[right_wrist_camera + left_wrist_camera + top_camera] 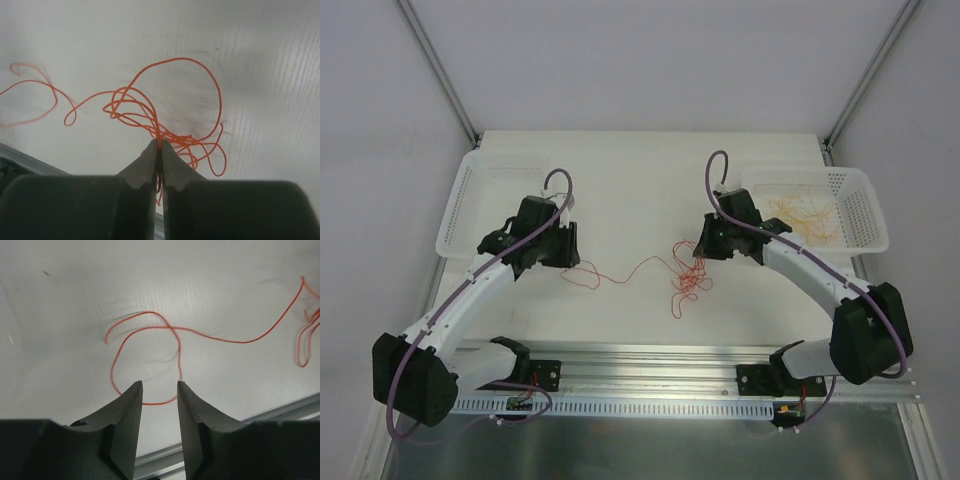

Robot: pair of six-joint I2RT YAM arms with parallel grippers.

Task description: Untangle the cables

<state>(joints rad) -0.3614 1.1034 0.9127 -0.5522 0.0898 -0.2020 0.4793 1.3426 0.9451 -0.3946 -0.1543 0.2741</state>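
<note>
From above, the whole layout is on show. The cables (688,275) sit in a red tangle in the middle of the counter (640,180). One strand trails left to a loop just beside the left end effector (568,248). Only this view catches the left basket (460,215) at one edge and the right basket (865,190) at the other, with pale strands (805,215) lying in the right one. The right end effector (705,245) sits at the top of the tangle, but from up here neither set of jaws can be read.

Over to the left wrist camera, and that settles one side. The left end effector's jaws are parted a little, with a clear gap between the tips and nothing pinched. The bottom of a red loop crosses that gap on the counter; it does not touch the fingers (131,405).

Now the right wrist camera. Here the jaws are pressed together, with a bunch of red strands clamped right at the tips. Loops fan out beyond them, and a short piece shows in the slit between the fingers (145,170).
</note>
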